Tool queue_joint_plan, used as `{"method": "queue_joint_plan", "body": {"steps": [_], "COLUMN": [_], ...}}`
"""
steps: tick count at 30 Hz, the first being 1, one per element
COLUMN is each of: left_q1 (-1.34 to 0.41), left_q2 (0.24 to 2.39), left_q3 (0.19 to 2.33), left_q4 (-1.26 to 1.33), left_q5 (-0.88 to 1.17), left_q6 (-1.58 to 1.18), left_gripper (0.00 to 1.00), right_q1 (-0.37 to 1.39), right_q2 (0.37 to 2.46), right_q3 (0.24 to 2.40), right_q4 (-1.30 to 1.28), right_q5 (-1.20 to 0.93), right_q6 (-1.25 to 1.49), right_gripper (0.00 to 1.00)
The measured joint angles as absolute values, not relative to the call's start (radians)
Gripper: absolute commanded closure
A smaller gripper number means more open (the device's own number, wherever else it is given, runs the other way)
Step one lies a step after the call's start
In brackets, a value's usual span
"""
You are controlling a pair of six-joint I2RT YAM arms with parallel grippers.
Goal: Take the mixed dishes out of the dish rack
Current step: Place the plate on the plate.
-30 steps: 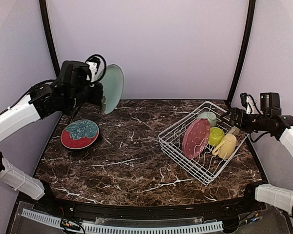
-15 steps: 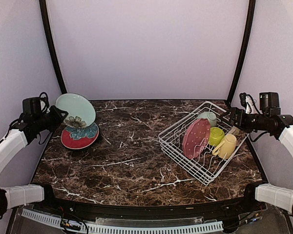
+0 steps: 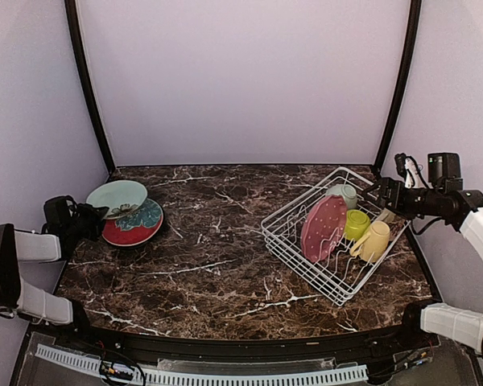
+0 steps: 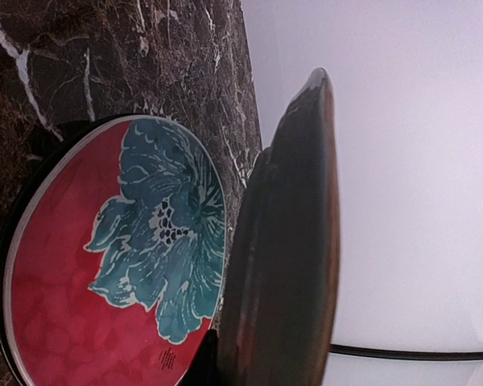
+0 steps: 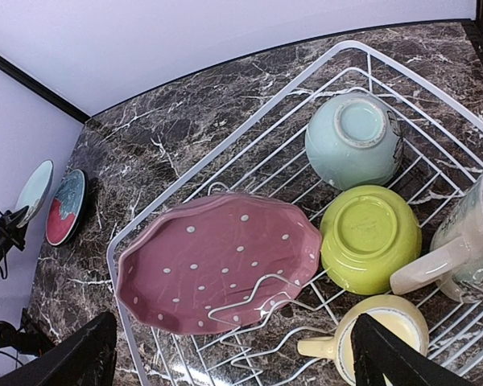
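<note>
My left gripper (image 3: 91,215) is shut on the rim of a grey-green plate (image 3: 117,196) and holds it tilted, low over a red plate with a teal flower (image 3: 137,228). In the left wrist view the held plate (image 4: 286,241) is edge-on and dark beside the red plate (image 4: 88,273). The white wire dish rack (image 3: 286,211) holds a maroon-pink dotted plate (image 5: 217,261), a mint bowl (image 5: 354,141), a lime-green bowl (image 5: 370,237), a yellow mug (image 5: 394,346) and a cream-grey mug (image 5: 475,241). My right gripper (image 3: 378,193) is open and empty above the rack's far right side.
The dark marble table (image 3: 217,265) lies between the plates at the far left and the rack at the right. Purple walls and black corner posts (image 3: 88,88) close in the back and sides.
My left arm swung down and to the left with the grey-green plate, from high up to just over the red plate. The right arm has not moved.
</note>
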State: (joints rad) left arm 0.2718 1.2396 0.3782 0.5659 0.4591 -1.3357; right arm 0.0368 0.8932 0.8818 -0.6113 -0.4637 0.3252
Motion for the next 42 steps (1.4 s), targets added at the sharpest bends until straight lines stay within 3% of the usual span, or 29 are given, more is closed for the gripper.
{"method": "queue_joint_plan", "body": {"steps": [27,42], "left_q1": [0.272,0.259], "left_q2": [1.534,1.546], "left_q3": [0.453,0.484], "left_q4": [0.639,0.556], "left_q5": [0.488,0.509], "left_q6": [-1.242,-1.15], "left_gripper": [0.98,0.68], "right_q1": [0.037,0.039], "right_q2": [0.907,0.91], "right_q3": [0.878,0.878], "right_q4": [-0.605,-0.604], "right_q5": [-0.466,-0.471], "right_q6": [0.336,0.342], "right_gripper": [0.01,0.01]}}
